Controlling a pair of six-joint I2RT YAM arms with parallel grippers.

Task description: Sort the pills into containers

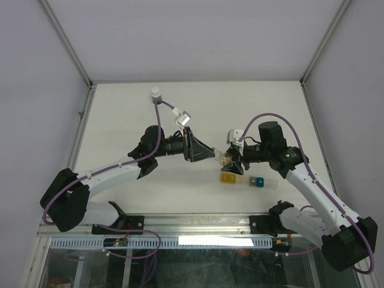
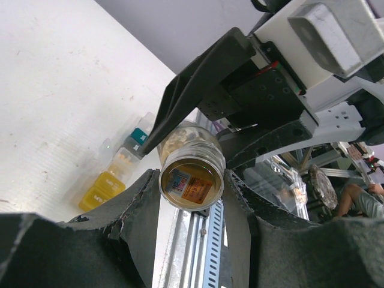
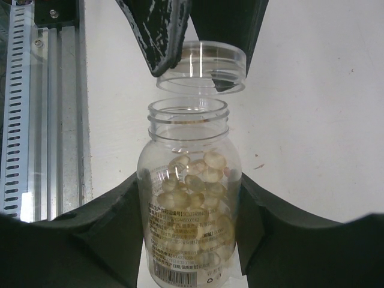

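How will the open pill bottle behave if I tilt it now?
The bottle is smooth clear plastic, so probably slippery in the right end effector. It is only partly filled with pills, so likely light. Its cap is off, so tilting would probably spill them.

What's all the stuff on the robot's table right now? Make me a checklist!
surface: white table, faint marks only.
job's things: pills sit inside the clear vial; containers lie as a strip on the table near the right arm.
clutter: white-capped bottle stands at the far edge.
grippers: left gripper is shut on the clear cap, held just off the vial's open neck; right gripper is shut on the vial.
cables: purple cables loop along both arms.
surroundings: pale walls; metal rail at the near edge.
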